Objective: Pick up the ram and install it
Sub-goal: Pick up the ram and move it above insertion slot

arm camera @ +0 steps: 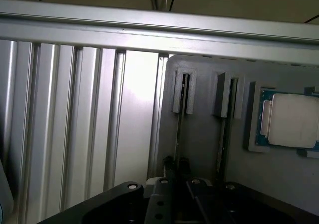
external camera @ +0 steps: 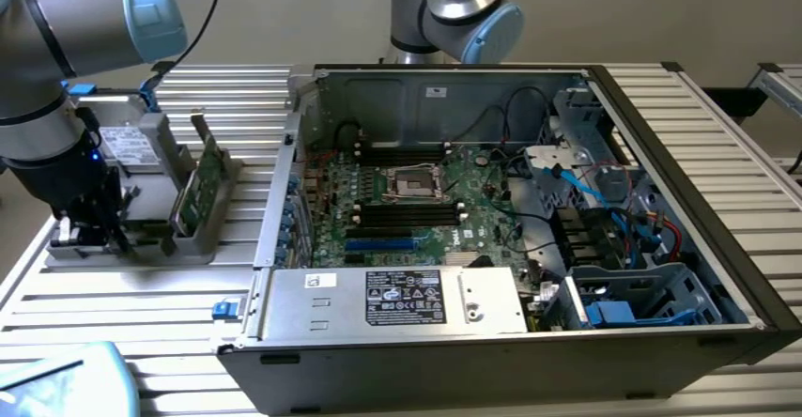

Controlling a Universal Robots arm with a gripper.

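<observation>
There are two ram sticks point(external camera: 188, 196), one processor chip point(arm camera: 294, 120), one computer case point(external camera: 501, 361) and two robot arms point(external camera: 88, 23).

The arm point(external camera: 78, 24) reaches straight down, gripper point(external camera: 90, 239) low, its fingers point(arm camera: 169, 162) pinched close together.

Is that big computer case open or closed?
Open: the computer case lies with its upper side uncovered, leaving the motherboard inside exposed.
</observation>
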